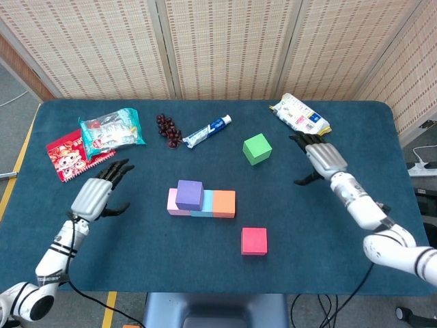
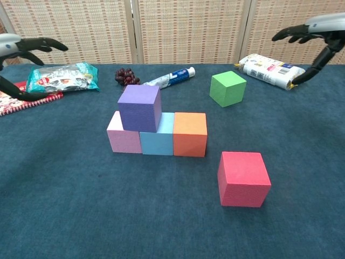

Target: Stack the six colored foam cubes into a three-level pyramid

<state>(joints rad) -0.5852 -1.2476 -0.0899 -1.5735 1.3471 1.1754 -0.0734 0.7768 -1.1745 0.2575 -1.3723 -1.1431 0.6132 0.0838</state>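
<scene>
Far side of the blue table [image 1: 82, 232] — a red booklet [image 1: 68, 158] is lying at the left with a teal snack bag [image 1: 109, 130] overlapping it. Dark grapes [image 1: 168, 130] are sitting just beside a toothpaste tube [image 1: 207, 130]; a white packet [image 1: 299, 117] is resting well apart, far right.

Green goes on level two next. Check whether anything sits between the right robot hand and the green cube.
Nothing visible does. The right robot hand hovers open just right of the green cube, with only bare table between them; the snack packet lies behind.
</scene>
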